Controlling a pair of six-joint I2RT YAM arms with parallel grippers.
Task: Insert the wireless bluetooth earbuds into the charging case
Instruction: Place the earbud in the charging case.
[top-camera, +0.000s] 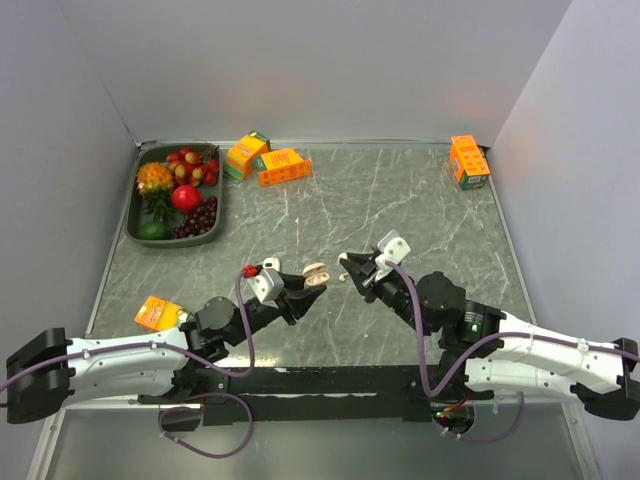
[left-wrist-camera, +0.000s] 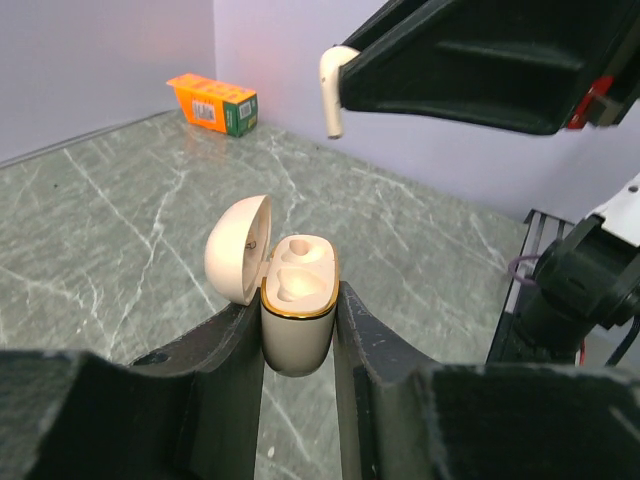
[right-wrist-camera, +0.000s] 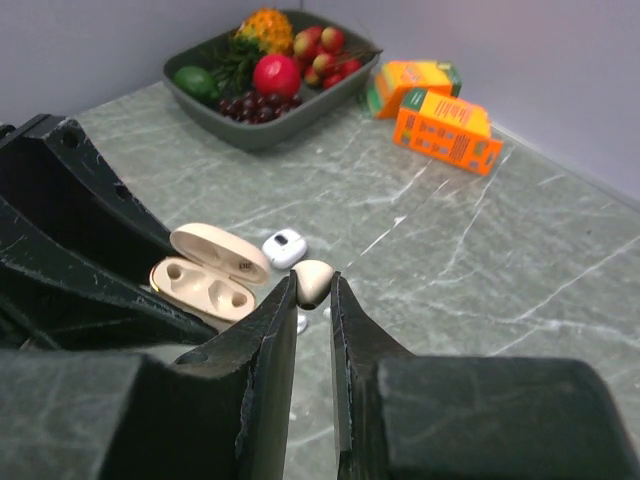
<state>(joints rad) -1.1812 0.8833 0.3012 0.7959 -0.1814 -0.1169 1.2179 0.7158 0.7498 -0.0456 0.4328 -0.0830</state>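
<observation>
My left gripper (left-wrist-camera: 298, 306) is shut on the lower half of a cream charging case (left-wrist-camera: 296, 322) with a gold rim. The case's lid (left-wrist-camera: 238, 250) is swung open to the left and both sockets show empty. My right gripper (right-wrist-camera: 312, 290) is shut on one of the wireless bluetooth earbuds (right-wrist-camera: 313, 279). In the left wrist view that earbud (left-wrist-camera: 331, 92) hangs stem down, above and slightly right of the case, apart from it. From above, the case (top-camera: 315, 274) and the right gripper (top-camera: 347, 263) face each other mid-table, a small gap between them.
A small white case (right-wrist-camera: 284, 247) lies on the marble just behind the left gripper. A dark fruit tray (top-camera: 142, 218) stands back left, two orange boxes (top-camera: 268, 160) behind the centre, another orange box (top-camera: 468, 161) back right. An orange packet (top-camera: 158, 313) lies near the left arm.
</observation>
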